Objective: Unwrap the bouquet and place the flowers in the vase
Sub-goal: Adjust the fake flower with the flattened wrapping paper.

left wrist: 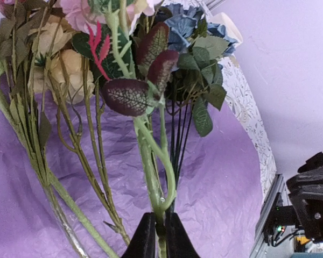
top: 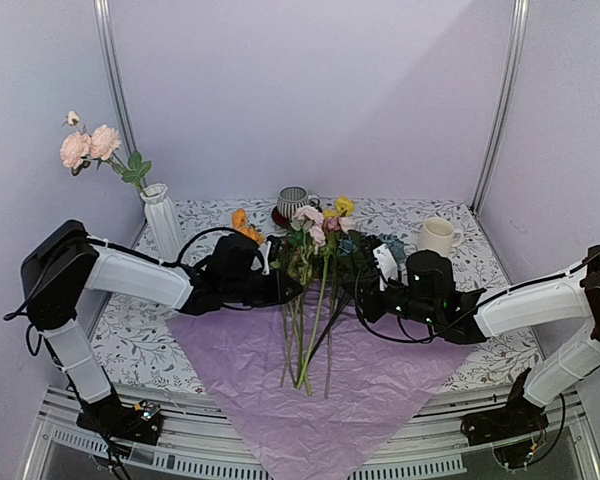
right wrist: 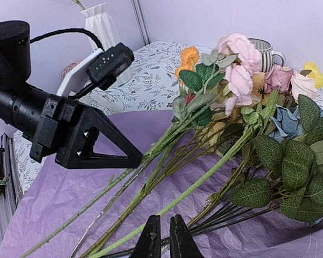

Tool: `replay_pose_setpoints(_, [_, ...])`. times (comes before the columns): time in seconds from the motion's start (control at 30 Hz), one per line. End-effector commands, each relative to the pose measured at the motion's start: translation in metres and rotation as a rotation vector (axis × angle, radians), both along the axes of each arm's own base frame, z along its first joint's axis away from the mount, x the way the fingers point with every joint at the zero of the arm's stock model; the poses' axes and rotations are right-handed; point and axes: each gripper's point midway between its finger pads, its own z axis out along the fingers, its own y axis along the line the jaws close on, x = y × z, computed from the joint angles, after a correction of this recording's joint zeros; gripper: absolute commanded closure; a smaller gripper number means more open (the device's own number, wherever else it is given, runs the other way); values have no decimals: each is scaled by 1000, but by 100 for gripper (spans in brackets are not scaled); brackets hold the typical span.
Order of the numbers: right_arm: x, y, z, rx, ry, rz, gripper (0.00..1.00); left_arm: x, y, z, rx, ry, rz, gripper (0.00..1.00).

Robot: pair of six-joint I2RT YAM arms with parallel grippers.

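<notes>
The flowers (top: pixel 315 250) lie in a loose fan on the opened pink-lilac tissue paper (top: pixel 280 400), with heads toward the back of the worktop (top: pixel 480 270) and stem ends toward the arm bases. The sheet is spread flat, so unwrapping reads as done and the transfer to the vase as the step in hand. The left pincer (left wrist: pixel 160 234) is clamped on a single green stem (left wrist: pixel 144 150) high on its length, below the dark red-veined leaves (left wrist: pixel 126 97). A grip there, clear of the foliage, should let one flower be drawn from the pile without dragging its neighbours. The right pincer (right wrist: pixel 162 236) has its jaws together at the thin dark stems (right wrist: pixel 231 217) of the dusty-blue roses (right wrist: pixel 282 121). Whether it actually pinches them cannot be told, but its position suggests it steadies the rest of the pile while the left arm separates its stem. The white ribbed vase (top: pixel 163 222) stands upright at the back left, well apart from the pile, and holds pink blooms (top: pixel 88 147). It stands on the left arm's side, which suits that arm as carrier. A grey striped mug (top: pixel 293 201) stands just behind the flower heads and a cream mug (top: pixel 438 236) at the back right. Both are judged obstacles to a lifted stem.
</notes>
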Motion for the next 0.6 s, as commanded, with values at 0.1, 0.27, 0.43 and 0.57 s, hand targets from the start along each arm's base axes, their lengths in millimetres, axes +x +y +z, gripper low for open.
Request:
replay_pose_setpoints(0.1, [7, 0, 7, 3, -21, -18, 91, -5, 10, 19, -12, -37, 4, 91])
replay_pose_setpoints(0.27, [7, 2, 6, 4, -17, -11, 91, -9, 15, 20, -1, -44, -4, 91])
replay_pose_setpoints(0.43, [7, 3, 4, 0, -12, -8, 91, -20, 19, -6, 48, 9, -32, 87])
replay_pose_setpoints(0.57, [7, 4, 3, -2, -11, -7, 91, -27, 25, -28, 93, 46, -40, 82])
